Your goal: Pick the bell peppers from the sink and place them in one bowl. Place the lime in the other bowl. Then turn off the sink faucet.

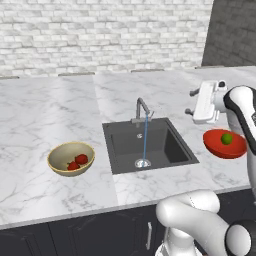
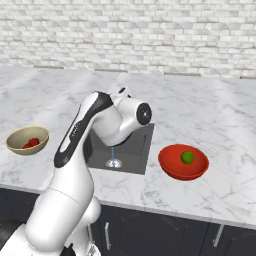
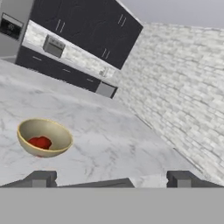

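Both red bell peppers [image 1: 77,162] lie in the tan bowl [image 1: 61,152] on the counter left of the sink [image 1: 125,146]. On the right, the green lime [image 1: 227,139] rests in the red bowl [image 1: 214,143]. Water still runs from the sink faucet [image 1: 142,110] down to the drain. My gripper [image 1: 190,102] hovers open and empty, lying sideways above the sink, left of the red bowl. In the hand view its fingertips [image 3: 41,178] stand wide apart, facing the tan bowl [image 3: 59,131] and peppers [image 3: 40,142]. From the right I see the lime [image 2: 187,157] in the red bowl [image 2: 171,162].
White marble counter [image 1: 50,110] spreads to both sides of the sink, with a brick wall behind it. Dark cabinets and an oven show far off in the hand view. My arm covers much of the sink [image 2: 139,145] in the right base view.
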You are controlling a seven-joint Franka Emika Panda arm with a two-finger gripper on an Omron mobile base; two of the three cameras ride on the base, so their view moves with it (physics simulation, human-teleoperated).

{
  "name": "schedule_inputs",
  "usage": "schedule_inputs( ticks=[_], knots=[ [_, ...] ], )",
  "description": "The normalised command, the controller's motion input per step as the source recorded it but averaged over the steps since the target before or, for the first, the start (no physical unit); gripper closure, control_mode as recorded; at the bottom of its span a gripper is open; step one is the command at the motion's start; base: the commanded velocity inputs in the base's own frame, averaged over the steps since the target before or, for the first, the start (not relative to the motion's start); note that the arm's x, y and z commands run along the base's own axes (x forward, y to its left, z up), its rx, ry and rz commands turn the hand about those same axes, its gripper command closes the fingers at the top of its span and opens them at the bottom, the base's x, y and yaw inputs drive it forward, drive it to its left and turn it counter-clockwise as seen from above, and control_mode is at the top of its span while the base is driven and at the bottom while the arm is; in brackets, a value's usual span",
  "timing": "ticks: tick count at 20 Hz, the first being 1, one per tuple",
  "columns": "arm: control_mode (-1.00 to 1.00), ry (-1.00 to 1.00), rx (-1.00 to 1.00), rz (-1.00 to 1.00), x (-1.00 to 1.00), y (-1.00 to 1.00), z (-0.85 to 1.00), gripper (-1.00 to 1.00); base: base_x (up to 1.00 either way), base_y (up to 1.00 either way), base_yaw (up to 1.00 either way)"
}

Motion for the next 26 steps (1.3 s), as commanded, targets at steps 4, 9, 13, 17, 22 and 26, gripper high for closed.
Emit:
schedule_inputs(
  ticks=[4, 9, 13, 17, 22, 26],
  knots=[
    [-1.00, 0.00, 0.00, -0.09, 0.18, -0.06, -0.04, -1.00, 0.00, 0.00, 0.00],
    [-1.00, 0.00, 0.01, -0.02, 0.00, -0.37, -0.12, -1.00, 0.00, 0.00, 0.00],
    [-1.00, 0.01, 0.04, 0.00, 0.00, -0.23, -0.04, -1.00, 0.00, 0.00, 0.00],
    [-1.00, 0.02, 0.05, 0.00, 0.04, -0.10, -0.05, -1.00, 0.00, 0.00, 0.00],
    [-1.00, 0.06, 0.03, 0.00, 0.16, -0.07, -0.07, -1.00, 0.00, 0.00, 0.00],
    [-1.00, 0.09, 0.00, 0.00, 0.29, 0.00, -0.11, -1.00, 0.00, 0.00, 0.00]
  ],
)
